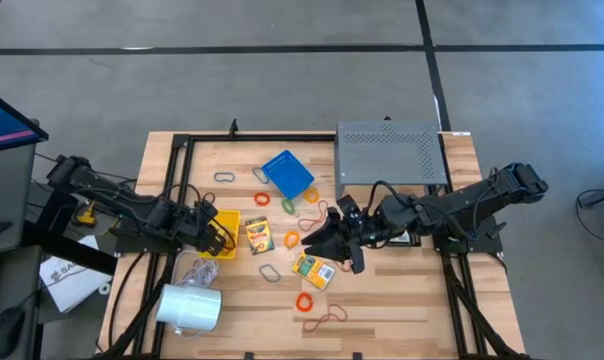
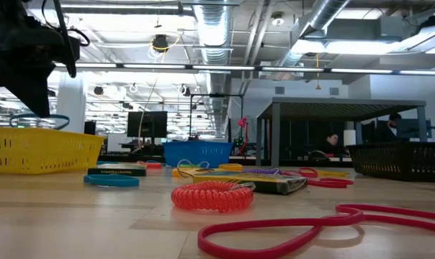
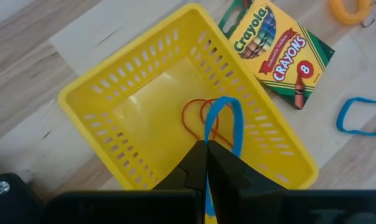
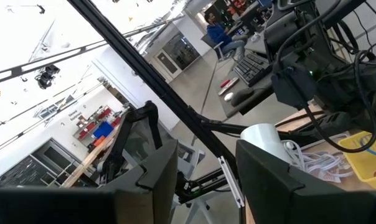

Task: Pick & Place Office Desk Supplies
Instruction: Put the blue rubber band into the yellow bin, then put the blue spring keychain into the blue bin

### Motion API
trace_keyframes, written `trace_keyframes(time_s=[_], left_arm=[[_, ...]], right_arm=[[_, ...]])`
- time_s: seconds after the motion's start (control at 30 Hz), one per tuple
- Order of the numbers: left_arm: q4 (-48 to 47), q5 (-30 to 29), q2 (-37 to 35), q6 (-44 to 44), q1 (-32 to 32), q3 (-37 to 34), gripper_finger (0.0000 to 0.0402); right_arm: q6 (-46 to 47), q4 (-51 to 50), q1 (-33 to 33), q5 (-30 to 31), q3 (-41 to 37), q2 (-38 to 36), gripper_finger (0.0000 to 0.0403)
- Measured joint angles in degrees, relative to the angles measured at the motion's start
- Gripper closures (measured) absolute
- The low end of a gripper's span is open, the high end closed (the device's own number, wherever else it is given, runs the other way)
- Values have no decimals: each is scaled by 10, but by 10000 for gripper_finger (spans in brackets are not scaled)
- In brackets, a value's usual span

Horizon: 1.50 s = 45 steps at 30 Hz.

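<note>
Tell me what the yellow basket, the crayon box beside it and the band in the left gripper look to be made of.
Yellow basket: moulded plastic, slotted walls, slight gloss. Crayon box: printed card, sharp folded edges. Blue band, pinched in the shut left gripper above the basket: likely rubber, a thin limp loop.

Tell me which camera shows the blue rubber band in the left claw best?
The left wrist view: the blue rubber band hangs from the shut left claw over the yellow basket. The low view shows much of it, but smaller; the high and right wrist views don't show it clearly.
</note>
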Motion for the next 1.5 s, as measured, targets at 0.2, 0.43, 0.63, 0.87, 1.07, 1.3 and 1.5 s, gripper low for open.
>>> trace_keyframes(time_s=[0.2, 0.43, 0.63, 0.87, 1.07, 1.3, 1.5], left_arm=[[1, 0, 1, 0, 0, 0, 401], [4, 4, 1, 0, 0, 0, 386], [4, 35, 1, 0, 0, 0, 344], [5, 35, 1, -1, 0, 0, 279], [71, 7, -11, 1, 0, 0, 262], [313, -106, -62, 146, -12, 0, 274], [520, -57, -86, 354, -12, 1, 285]], right_arm=[[0, 0, 0, 0, 0, 0, 244], [0, 0, 0, 0, 0, 0, 244], [0, 0, 0, 0, 0, 0, 244], [0, 0, 0, 0, 0, 0, 244], [-33, -10, 0, 0, 0, 0, 244], [-47, -107, -19, -7, 0, 0, 244], [-36, -215, -42, -32, 0, 0, 244]])
